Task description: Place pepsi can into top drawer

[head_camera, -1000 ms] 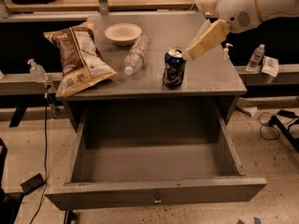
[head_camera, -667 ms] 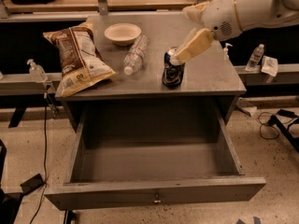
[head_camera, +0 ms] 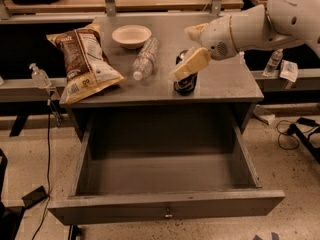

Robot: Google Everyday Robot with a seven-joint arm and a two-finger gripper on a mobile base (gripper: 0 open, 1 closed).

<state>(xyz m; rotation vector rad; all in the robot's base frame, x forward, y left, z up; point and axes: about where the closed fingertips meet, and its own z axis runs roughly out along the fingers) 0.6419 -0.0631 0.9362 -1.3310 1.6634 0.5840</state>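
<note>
The pepsi can [head_camera: 186, 84] stands upright on the grey cabinet top [head_camera: 225, 79], right of centre near its front edge. My gripper [head_camera: 186, 68] reaches in from the upper right, and its cream fingers [head_camera: 190, 64] sit over the can's upper part, hiding the top. The top drawer [head_camera: 165, 208] is pulled fully open below the cabinet top; its inside holds nothing, and a small brass knob sits at the middle of its front panel.
A clear water bottle [head_camera: 145, 59] lies on its side left of the can. A white bowl [head_camera: 131, 35] stands at the back. A brown chip bag [head_camera: 82, 64] lies at the left edge. Cables and a small bottle [head_camera: 274, 63] lie at the right.
My gripper has moved left and down, from beside the can's right to over its top. The can and the drawer have not moved.
</note>
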